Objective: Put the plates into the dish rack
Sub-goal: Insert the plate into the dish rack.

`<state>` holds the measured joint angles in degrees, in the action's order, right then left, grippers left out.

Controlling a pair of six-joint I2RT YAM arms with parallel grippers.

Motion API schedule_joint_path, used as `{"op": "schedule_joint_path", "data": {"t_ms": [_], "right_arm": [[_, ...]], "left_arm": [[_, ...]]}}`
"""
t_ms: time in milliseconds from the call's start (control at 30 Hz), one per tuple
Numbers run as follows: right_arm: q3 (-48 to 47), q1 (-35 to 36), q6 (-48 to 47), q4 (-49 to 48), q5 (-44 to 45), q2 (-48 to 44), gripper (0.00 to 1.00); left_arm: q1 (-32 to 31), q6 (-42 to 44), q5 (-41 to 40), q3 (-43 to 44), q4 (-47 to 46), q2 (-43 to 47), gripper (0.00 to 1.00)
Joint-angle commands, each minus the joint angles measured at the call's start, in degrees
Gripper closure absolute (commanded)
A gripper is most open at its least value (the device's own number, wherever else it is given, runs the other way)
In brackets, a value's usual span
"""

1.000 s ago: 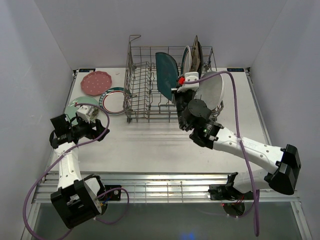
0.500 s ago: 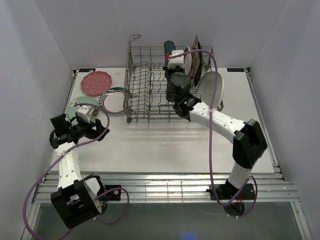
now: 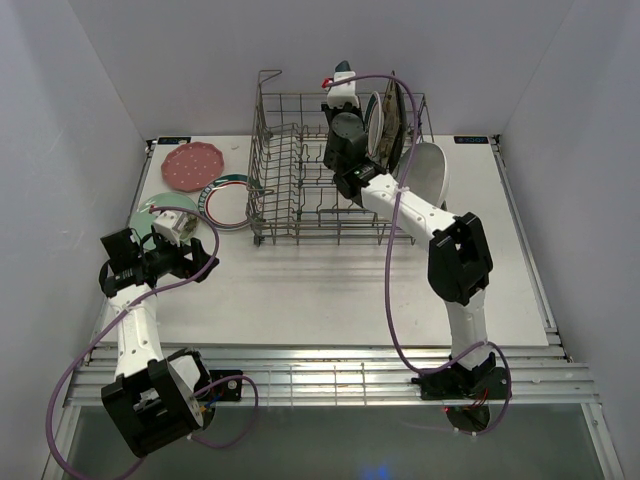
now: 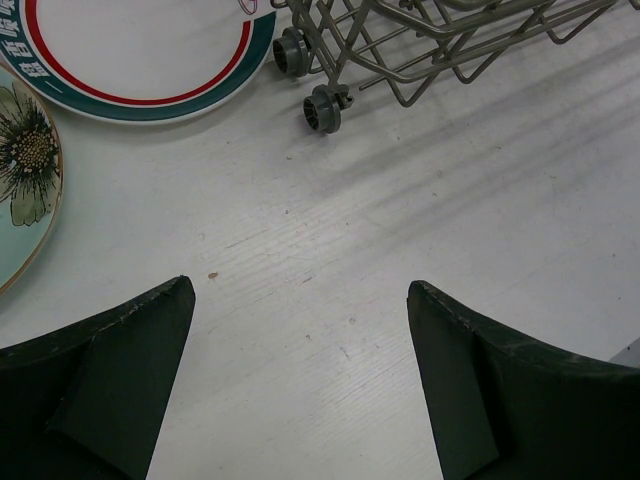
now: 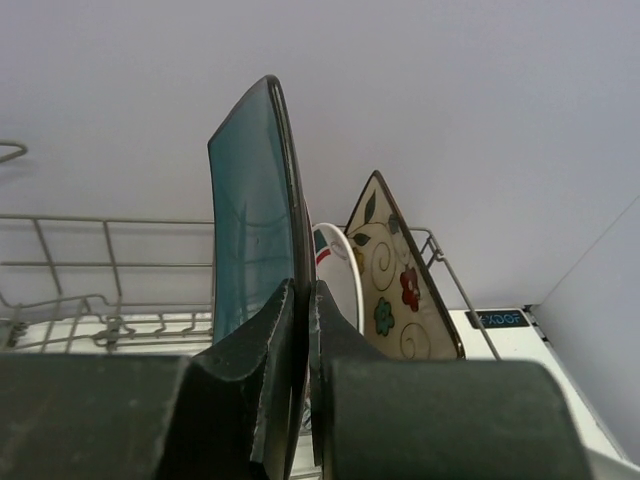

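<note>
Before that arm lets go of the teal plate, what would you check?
1. Grip: right gripper shut on the teal square plate at its edge: ok.
2. Plate standing upright on edge: ok.
3. Plate's bottom seated between the dish rack tines: cannot tell, hidden.
4. Gap to the red-rimmed round plate beside it: cannot tell.
5. Other arm: left gripper open over the table, outside the rack: ok.

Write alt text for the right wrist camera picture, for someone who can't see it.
The right gripper is shut on the lower edge of a teal square plate, which it holds upright. To the right behind it stand a white plate with a teal and red rim and a floral square plate. The wires of the dish rack run off to the left.
</note>
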<state>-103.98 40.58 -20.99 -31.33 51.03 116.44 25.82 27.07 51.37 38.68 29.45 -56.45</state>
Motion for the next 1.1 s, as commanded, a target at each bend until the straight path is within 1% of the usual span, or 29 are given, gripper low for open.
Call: {"op": "schedule_joint_path", "data": {"t_ms": [0, 33, 300, 533, 667, 867, 1067], "right_arm": [[-7.01, -1.81, -1.24, -6.91, -1.45, -0.26, 0.92], [-8.41, -2.08, -1.16, -6.55, -1.80, 0.27, 0.92], [-9.22, -3.84, -3.79, -8.83, -2.77, 3.35, 0.92], [-10.01, -4.98, -4.06, -9.36, -3.30, 5.90, 0.92], [-10.45, -5.07, -5.90, -11.82, -2.60, 7.74, 0.92], [-12.82, -5.24, -8.97, -14.28, -2.33, 10.29, 0.92], [-15.01, -6.12, -9.41, -14.98, -2.33, 12.40, 0.92]], "left_arm": [[0.46, -0.09, 0.39, -0.44, -0.98, 0.90, 0.02], [0.46, -0.17, 0.39, -0.44, -1.06, 0.90, 0.02], [0.45, -0.18, 0.30, -0.53, -1.15, 0.81, 0.02], [0.37, -0.26, 0.30, -0.44, -1.15, 0.72, 0.02], [0.45, -0.18, 0.39, -0.53, -1.15, 0.81, 0.02], [0.37, -0.26, 0.30, -0.62, -1.24, 1.25, 0.02], [0.37, -0.26, 0.22, -0.71, -1.24, 1.25, 0.02]]}}
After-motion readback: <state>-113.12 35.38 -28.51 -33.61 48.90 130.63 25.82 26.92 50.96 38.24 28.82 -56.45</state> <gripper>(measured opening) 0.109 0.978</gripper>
